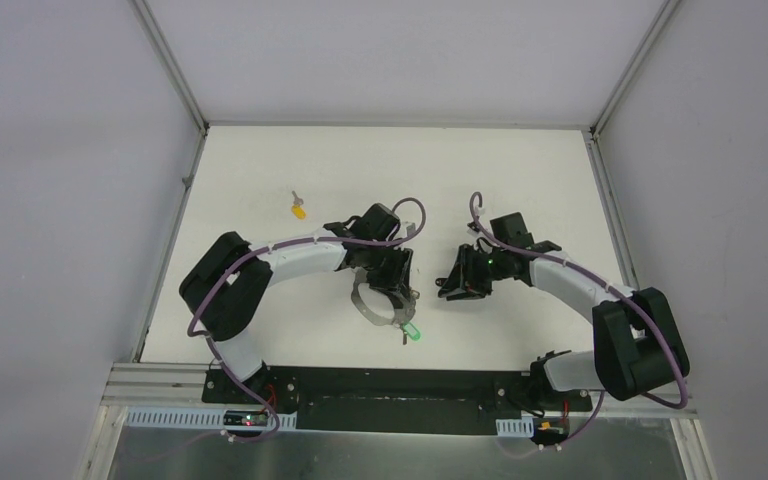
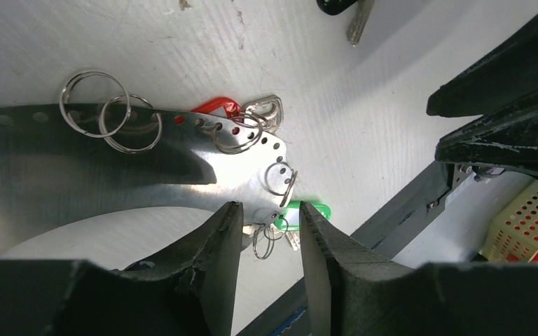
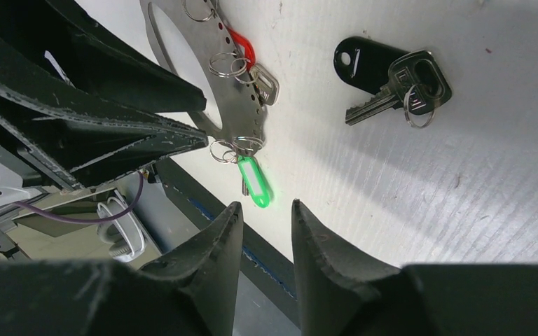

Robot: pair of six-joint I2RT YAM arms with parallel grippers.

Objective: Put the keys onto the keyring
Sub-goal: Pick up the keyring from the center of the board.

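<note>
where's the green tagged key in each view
top external: green-tagged key at centre, toward the near edge, below the keyring.
left wrist: lower centre, at the keyring's tip.
right wrist: left of centre, under the keyring's end.
shared landmark: the keyring.

No readable text (any view)

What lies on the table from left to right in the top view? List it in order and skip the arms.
yellow-tagged key → keyring → green-tagged key, which sits at the keyring's right end.
</note>
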